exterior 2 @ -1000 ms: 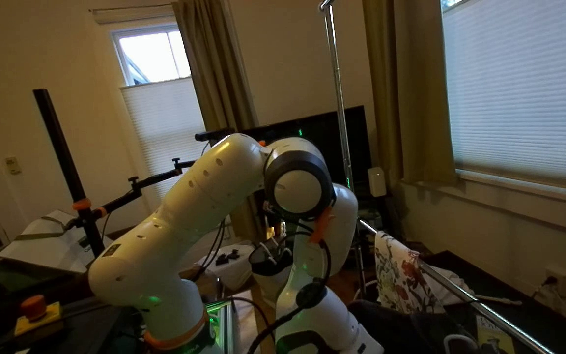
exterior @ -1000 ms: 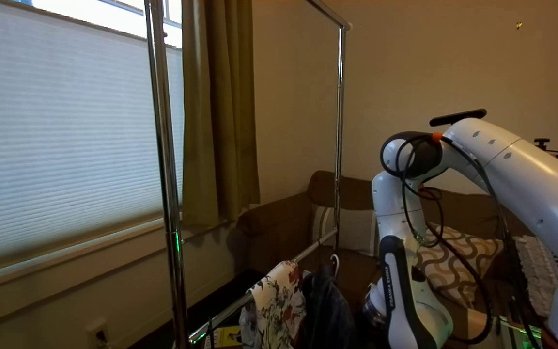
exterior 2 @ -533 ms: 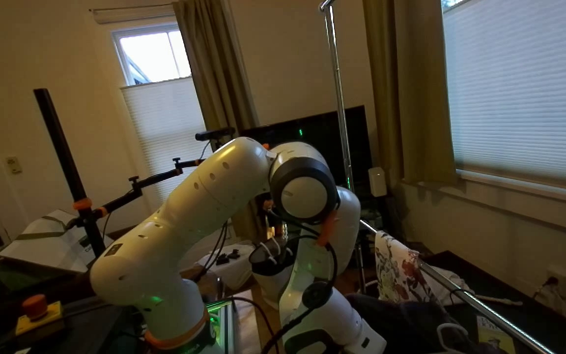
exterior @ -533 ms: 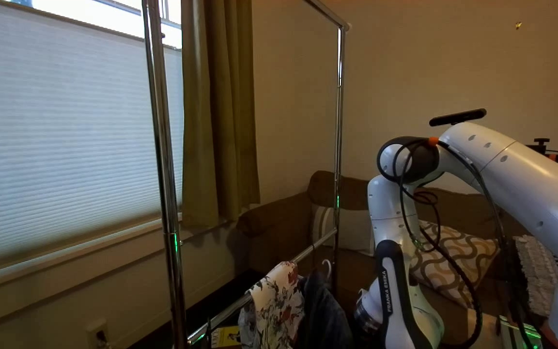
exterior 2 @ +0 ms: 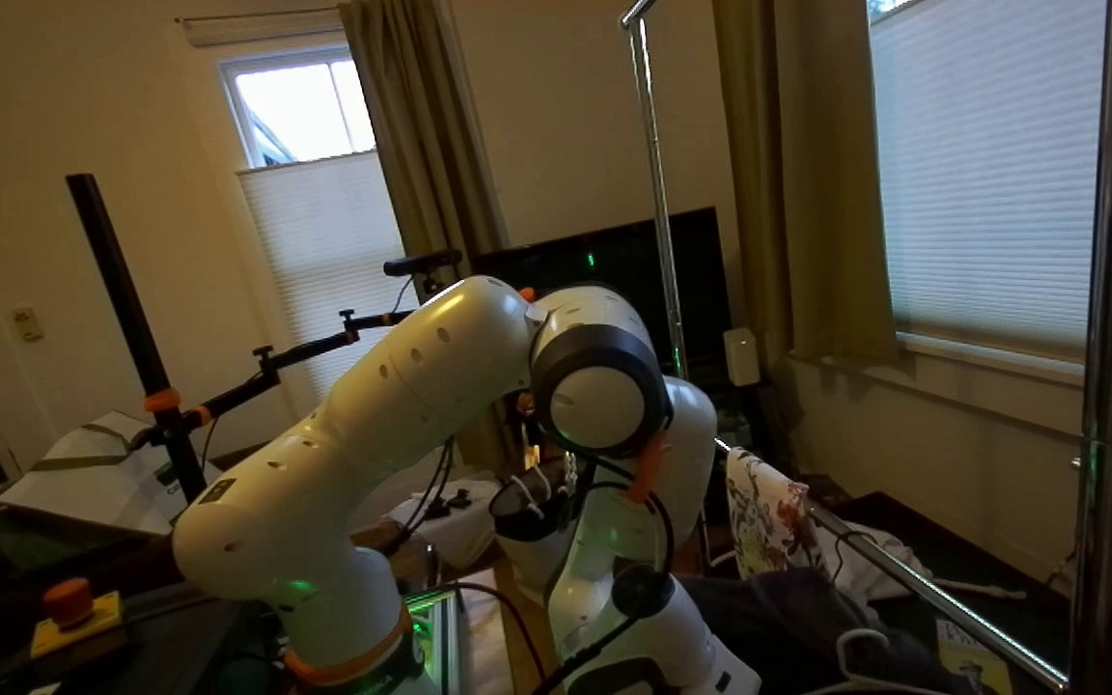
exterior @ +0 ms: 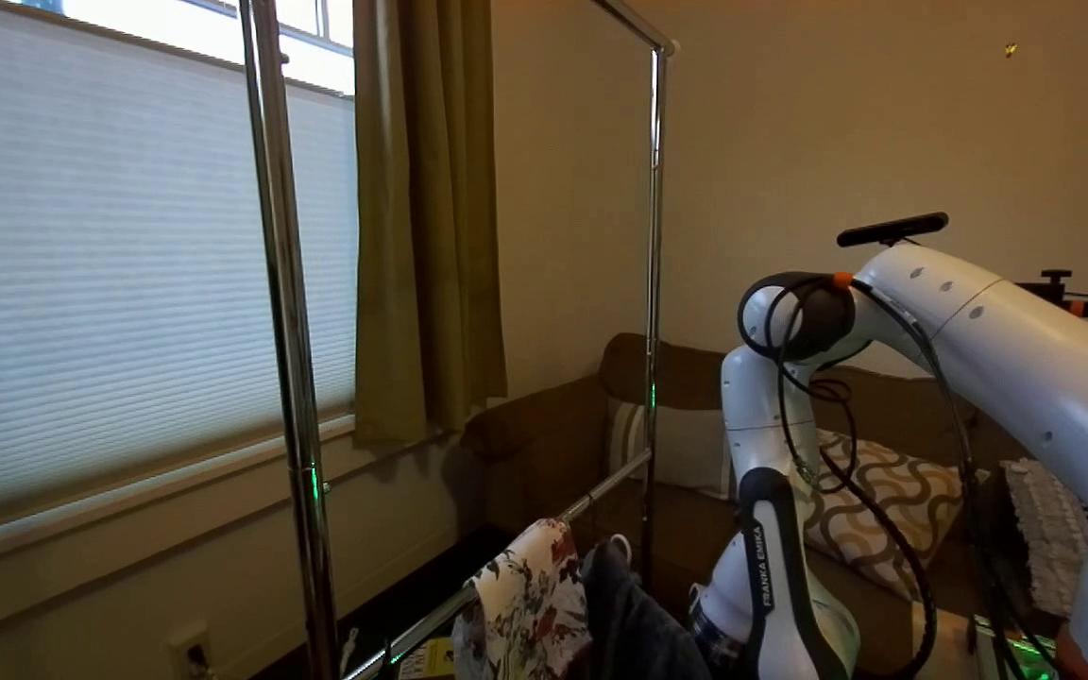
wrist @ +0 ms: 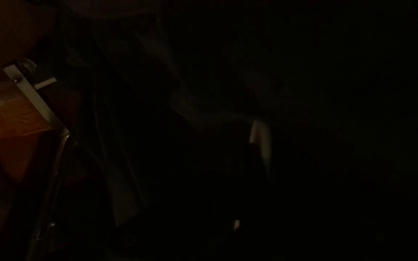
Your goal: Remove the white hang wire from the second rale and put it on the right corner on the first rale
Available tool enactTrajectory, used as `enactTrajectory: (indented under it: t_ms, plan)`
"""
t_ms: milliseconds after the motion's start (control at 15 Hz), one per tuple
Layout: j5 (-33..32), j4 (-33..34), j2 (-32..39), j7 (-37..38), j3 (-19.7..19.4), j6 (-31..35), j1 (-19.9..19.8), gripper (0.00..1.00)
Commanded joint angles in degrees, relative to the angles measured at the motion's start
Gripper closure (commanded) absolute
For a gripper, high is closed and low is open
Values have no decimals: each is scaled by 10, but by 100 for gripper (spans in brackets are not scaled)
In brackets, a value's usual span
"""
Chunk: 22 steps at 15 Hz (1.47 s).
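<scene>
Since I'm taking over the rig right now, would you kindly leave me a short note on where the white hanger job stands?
Fingers: out of sight in both exterior views, lost in darkness in the wrist view; open or shut, and any hold, cannot be told.
White hanger: hook looks apart from the low bar, close to the dark garment; whether that hangs on it, I cannot tell.
Done: hanger appears off that bar.
Left: set it on the right corner of the top bar, only partly in frame.
</scene>
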Motion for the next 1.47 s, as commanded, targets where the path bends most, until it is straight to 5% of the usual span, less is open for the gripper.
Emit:
enactTrajectory:
  t_ms: [0, 267, 467, 733, 1200, 1400]
  plan:
    - [50, 15, -21, -35, -9, -61, 65, 98]
    - [154, 25, -23, -11, -12, -76, 108, 98]
    - [141, 22, -8, 1, 16, -59, 79, 98]
    - [194, 15, 22, 82, 27, 34, 62, 98]
    - [289, 56, 81, 194, 46, 90, 60, 98]
    - [239, 27, 69, 171, 46, 70, 52, 98]
